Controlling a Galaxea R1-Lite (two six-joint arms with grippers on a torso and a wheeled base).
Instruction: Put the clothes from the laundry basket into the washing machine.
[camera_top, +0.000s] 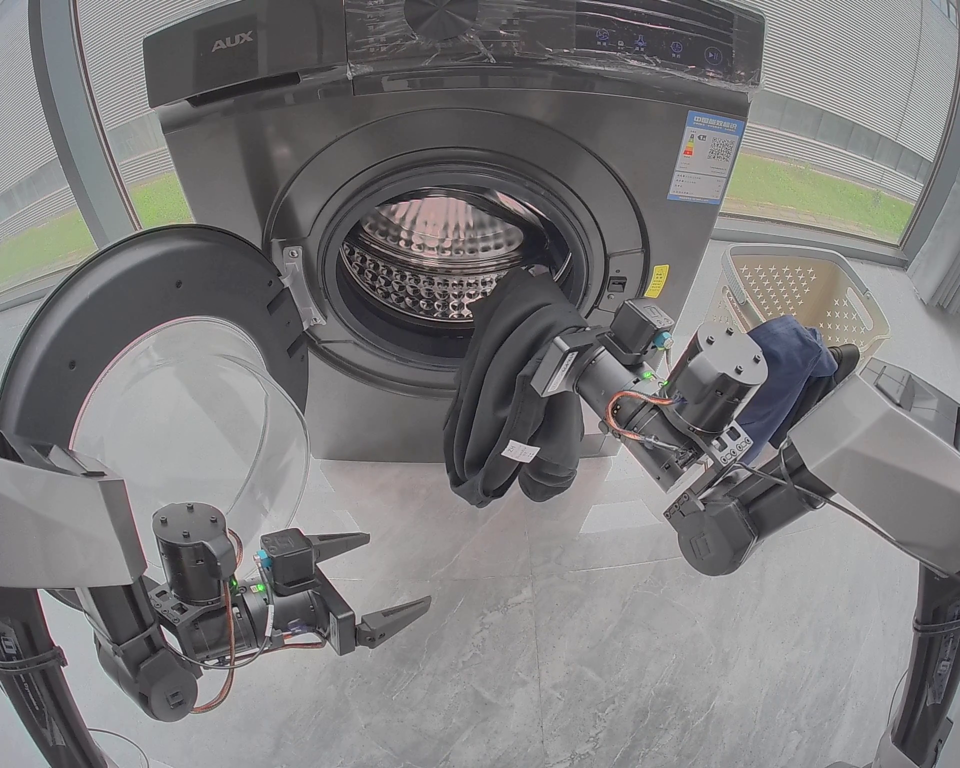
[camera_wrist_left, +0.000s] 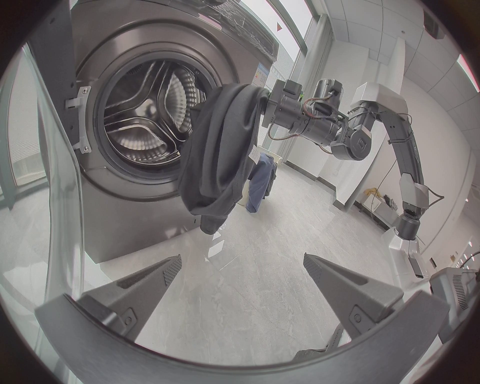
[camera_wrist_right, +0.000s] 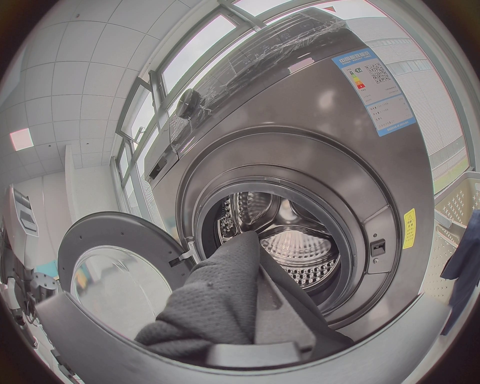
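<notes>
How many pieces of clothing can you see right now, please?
2. A black garment hangs in front of the open drum of the washing machine; a blue garment is draped over the rim of the laundry basket. More may lie hidden inside the basket.

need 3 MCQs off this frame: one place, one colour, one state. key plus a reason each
1. Where is the black garment?
A. in the laundry basket
B. hanging from the right hand in front of the drum opening
C. fully inside, past the drum opening

2. What colour is the cloth draped over the laundry basket?
A. red
B. white
C. blue

3. The left hand is:
A. open and empty
B. shut on a garment
C. shut on the basket rim

Key:
1 B: the garment drapes over the right hand at the machine's mouth, with most of it hanging outside.
2 C: the cloth on the basket is dark blue.
3 A: its fingers are spread, with nothing between them.
</notes>
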